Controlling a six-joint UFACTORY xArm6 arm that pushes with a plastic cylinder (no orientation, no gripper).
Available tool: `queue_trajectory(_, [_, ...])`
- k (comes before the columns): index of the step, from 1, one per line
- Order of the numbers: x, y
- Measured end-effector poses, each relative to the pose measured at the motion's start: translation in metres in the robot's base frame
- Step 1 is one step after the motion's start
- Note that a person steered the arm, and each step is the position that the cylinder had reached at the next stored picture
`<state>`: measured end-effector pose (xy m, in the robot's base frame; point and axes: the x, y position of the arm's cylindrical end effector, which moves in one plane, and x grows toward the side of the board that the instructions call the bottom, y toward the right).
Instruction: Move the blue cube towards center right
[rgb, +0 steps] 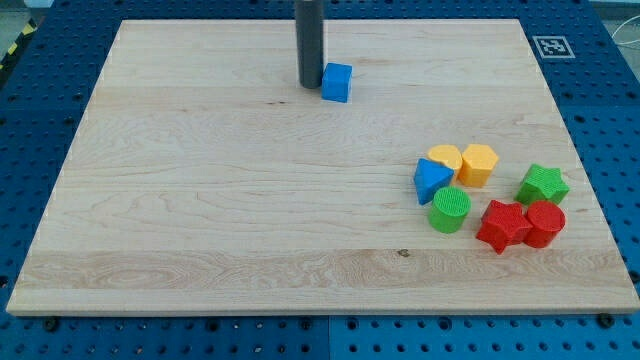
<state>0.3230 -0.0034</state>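
Observation:
The blue cube (337, 82) sits on the wooden board (200, 200) near the view's top, a little right of the middle. My rod comes down from the top edge and my tip (309, 83) rests on the board just left of the blue cube, close beside it, possibly touching.
A cluster of blocks lies at the view's right: a blue triangular block (431, 180), a yellow block (445, 158), a yellow hexagonal block (479, 164), a green cylinder (450, 209), a green star (542, 185), a red star (502, 225), a red cylinder (545, 222).

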Motion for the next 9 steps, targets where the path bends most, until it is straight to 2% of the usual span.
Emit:
queue_trajectory(2, [0.027,0.088])
queue_trajectory(5, [0.023,0.19])
queue_trajectory(7, [0.023,0.211])
queue_trajectory(9, [0.032,0.181])
